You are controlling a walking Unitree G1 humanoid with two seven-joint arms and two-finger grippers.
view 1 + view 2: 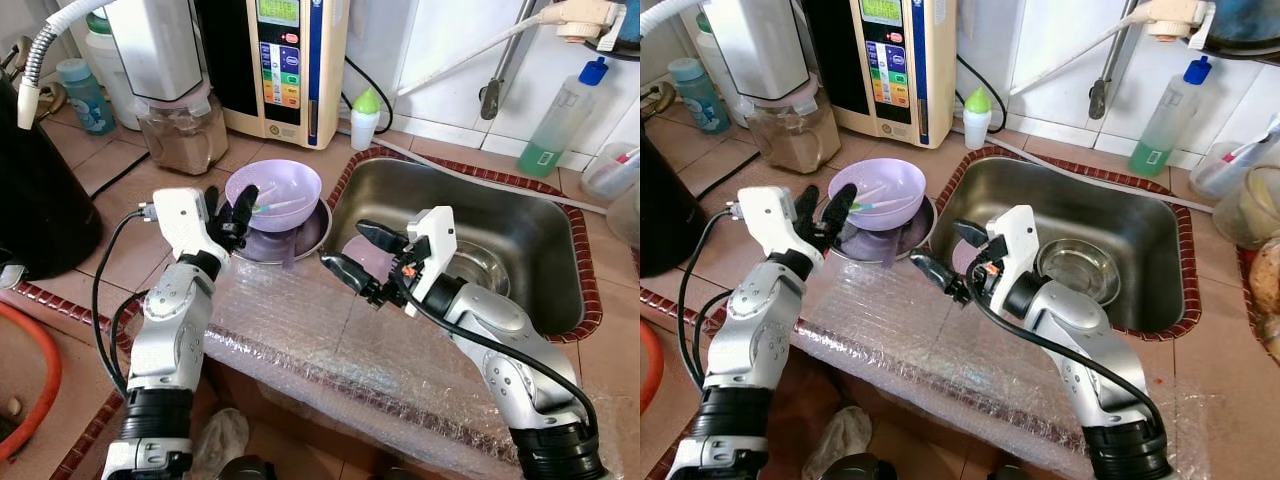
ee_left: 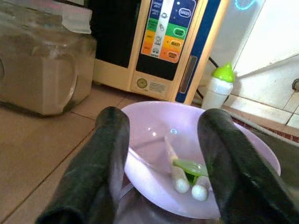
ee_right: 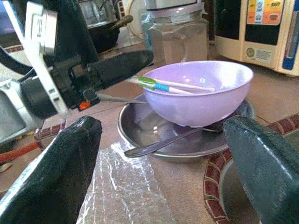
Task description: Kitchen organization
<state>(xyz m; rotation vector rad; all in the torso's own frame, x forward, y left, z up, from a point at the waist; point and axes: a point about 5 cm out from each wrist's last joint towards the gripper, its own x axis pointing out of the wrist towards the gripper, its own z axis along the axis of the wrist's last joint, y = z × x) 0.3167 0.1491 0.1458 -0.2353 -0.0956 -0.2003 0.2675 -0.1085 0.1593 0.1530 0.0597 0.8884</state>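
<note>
A lilac plastic bowl [image 1: 285,182] sits on a steel plate [image 1: 305,240] on the tiled counter, left of the sink. In the bowl lie plastic utensils [image 2: 187,170] with green and blue handles. A metal spoon [image 3: 161,142] rests on the plate under the bowl. My left gripper [image 1: 230,212] is open at the bowl's left rim, its left finger at the bowl's left edge and its right finger across the bowl in the wrist view. My right gripper [image 1: 345,245] hangs open over the sink's left edge, pointing at the plate and holding nothing.
The steel sink [image 1: 520,225] holds a small steel bowl [image 1: 1080,270]. Bubble wrap [image 1: 320,350] covers the counter's front edge. Behind stand a water purifier [image 1: 285,65], a jar of brown powder [image 1: 185,130], a green-capped bottle [image 1: 366,118] and a soap bottle [image 1: 560,120].
</note>
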